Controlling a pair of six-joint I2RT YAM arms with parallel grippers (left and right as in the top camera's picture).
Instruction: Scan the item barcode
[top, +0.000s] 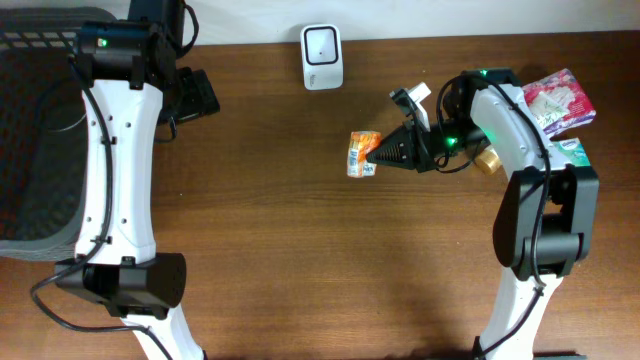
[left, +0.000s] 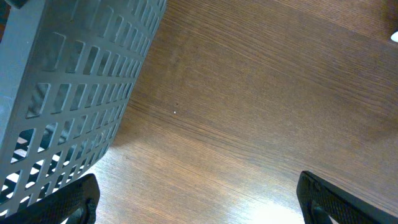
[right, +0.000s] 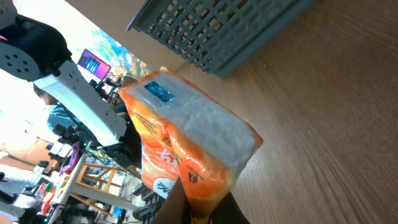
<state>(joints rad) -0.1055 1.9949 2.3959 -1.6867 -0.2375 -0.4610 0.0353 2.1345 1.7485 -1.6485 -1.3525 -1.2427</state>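
Observation:
An orange and white snack packet (top: 362, 154) hangs above the table's middle, pinched at its right end by my right gripper (top: 385, 152), which is shut on it. In the right wrist view the packet (right: 186, 143) fills the centre, its lower edge clamped between the fingers (right: 202, 208). A white barcode scanner (top: 322, 56) stands at the back edge of the table, well behind the packet. My left gripper (top: 198, 92) sits at the back left next to the basket; its wrist view shows both dark fingertips (left: 68, 202) wide apart over bare wood, holding nothing.
A dark grey mesh basket (top: 40, 130) fills the left side, and its wall (left: 68, 93) is close beside the left gripper. Behind the right arm lie a pink packet (top: 560, 100), a teal packet (top: 568, 150) and a small brown item (top: 488, 160).

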